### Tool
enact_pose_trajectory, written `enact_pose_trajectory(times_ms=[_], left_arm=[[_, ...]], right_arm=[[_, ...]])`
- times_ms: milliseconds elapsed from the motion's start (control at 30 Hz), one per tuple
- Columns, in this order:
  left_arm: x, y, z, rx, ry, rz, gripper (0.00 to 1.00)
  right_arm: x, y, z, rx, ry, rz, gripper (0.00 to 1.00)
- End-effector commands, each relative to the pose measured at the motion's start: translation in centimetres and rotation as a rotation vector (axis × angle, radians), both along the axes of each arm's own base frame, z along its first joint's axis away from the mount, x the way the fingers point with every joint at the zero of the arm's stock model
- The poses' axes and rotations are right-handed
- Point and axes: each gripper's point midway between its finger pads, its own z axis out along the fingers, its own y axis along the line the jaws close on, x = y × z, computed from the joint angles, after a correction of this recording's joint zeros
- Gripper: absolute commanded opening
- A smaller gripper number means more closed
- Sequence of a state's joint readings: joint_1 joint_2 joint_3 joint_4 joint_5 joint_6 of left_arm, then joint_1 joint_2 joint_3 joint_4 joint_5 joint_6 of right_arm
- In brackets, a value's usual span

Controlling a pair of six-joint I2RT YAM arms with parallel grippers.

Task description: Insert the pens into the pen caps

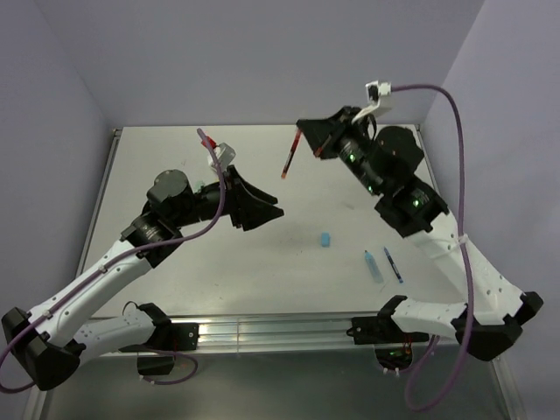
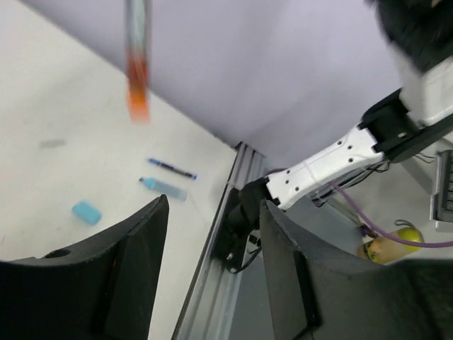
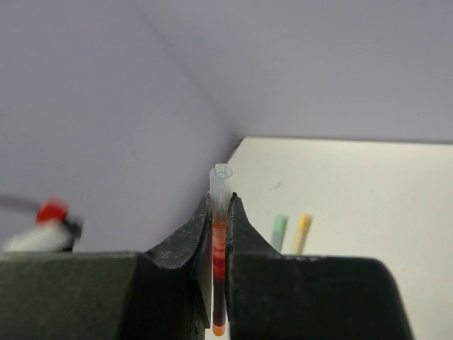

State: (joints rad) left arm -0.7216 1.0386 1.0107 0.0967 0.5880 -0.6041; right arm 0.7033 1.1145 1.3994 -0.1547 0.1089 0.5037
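Right end effector (image 3: 220, 207): clamped on the red pen (image 3: 219, 262), held upright above the far bench (image 1: 262, 280). Left end effector (image 2: 212, 205): fingers apart, empty, near-left of that pen. Light blue cap (image 1: 325, 239) lies mid-bench, with the light blue marker (image 1: 374, 265) and dark blue pen (image 1: 393, 264) near right. I judge the red pen's step is in hand, but I cannot tell whether it is capped. Next, I must set it down and then fetch the marker.

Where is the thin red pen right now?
The red pen is off the table, clamped in the right gripper above the far middle of the table, right of the left gripper in the top view.
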Motion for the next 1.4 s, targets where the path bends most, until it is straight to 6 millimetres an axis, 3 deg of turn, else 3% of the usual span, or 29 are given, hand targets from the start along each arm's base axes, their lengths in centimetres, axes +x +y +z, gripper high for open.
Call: enact_pose_trajectory(times_ms=[0, 67, 100, 133, 167, 200, 233, 267, 300, 333, 367, 400, 433, 467, 500, 600, 733, 1067, 1367], left_arm=[[1.1, 2.3, -1.8, 0.068, 0.033, 0.179, 0.59], [1.5, 3.9, -2.1, 0.096, 0.041, 0.267, 0.6], [2.9, 5.1, -1.8, 0.1, 0.043, 0.379, 0.6], [3.2, 6.0, -1.3, 0.1, 0.039, 0.428, 0.6], [3.7, 6.7, -1.1, 0.105, 0.041, 0.483, 0.6], [4.5, 8.0, -0.7, 0.125, 0.046, 0.563, 0.6], [4.6, 8.2, -0.5, 0.135, 0.043, 0.571, 0.6], [5.1, 8.8, -0.5, 0.151, 0.043, 0.618, 0.6], [5.5, 9.5, -0.2, 0.169, 0.031, 0.654, 0.6], [5.7, 9.7, -0.2, 0.182, 0.03, 0.669, 0.59], [5.8, 9.9, -0.2, 0.188, 0.026, 0.68, 0.6], [5.9, 10.1, -0.3, 0.202, 0.021, 0.69, 0.6], [5.9, 10.3, -0.2, 0.202, 0.016, 0.696, 0.6], [5.9, 10.3, -0.4, 0.207, 0.015, 0.697, 0.6], [6.0, 10.4, -0.5, 0.214, 0.011, 0.7, 0.6], [5.8, 10.5, -0.8, 0.227, 0.006, 0.697, 0.6], [5.9, 10.7, -1.4, 0.242, 0.0, 0.697, 0.61], [6.0, 10.5, -2.4, 0.255, -0.007, 0.677, 0.61], [6.3, 10.8, -3.4, 0.26, 0.007, 0.669, 0.6]], right_arm=[[3.6, -1.2, 0.4, -0.053, 0.035, -0.054, 0.0], [6.6, 1.1, -2.5, -0.107, 0.11, 0.023, 0.0], [7.8, 1.9, -4.4, -0.141, 0.16, 0.048, 0.0], [8.7, 2.7, -4.8, -0.154, 0.173, 0.073, 0.0], [11.4, 4.5, -9.4, -0.206, 0.267, 0.086, 0.0], [12.4, 5.3, -11.6, -0.236, 0.319, 0.103, 0.0], [13.5, 6.4, -11.9, -0.238, 0.325, 0.126, 0.0], [16.0, 8.1, -17.8, -0.289, 0.435, 0.139, 0.0], [16.6, 8.8, -20.3, -0.318, 0.496, 0.156, 0.0], [18.1, 9.9, -20.4, -0.312, 0.5, 0.163, 0.0], [18.8, 10.7, -22.3, -0.317, 0.543, 0.179, 0.0], [19.7, 11.7, -27.9, -0.355, 0.644, 0.193, 0.0], [20.6, 12.5, -27.9, -0.341, 0.641, 0.196, 0.0], [20.7, 13.1, -29.2, -0.337, 0.668, 0.211, 0.0], [20.9, 13.6, -32.7, -0.353, 0.727, 0.221, 0.0], [21.1, 14.5, -36.1, -0.336, 0.79, 0.243, 0.0], [20.6, 15.0, -38.9, -0.332, 0.847, 0.266, 0.0], [20.6, 15.5, -42.0, -0.327, 0.883, 0.266, 0.0], [21.3, 15.7, -41.4, -0.321, 0.84, 0.252, 0.35]])
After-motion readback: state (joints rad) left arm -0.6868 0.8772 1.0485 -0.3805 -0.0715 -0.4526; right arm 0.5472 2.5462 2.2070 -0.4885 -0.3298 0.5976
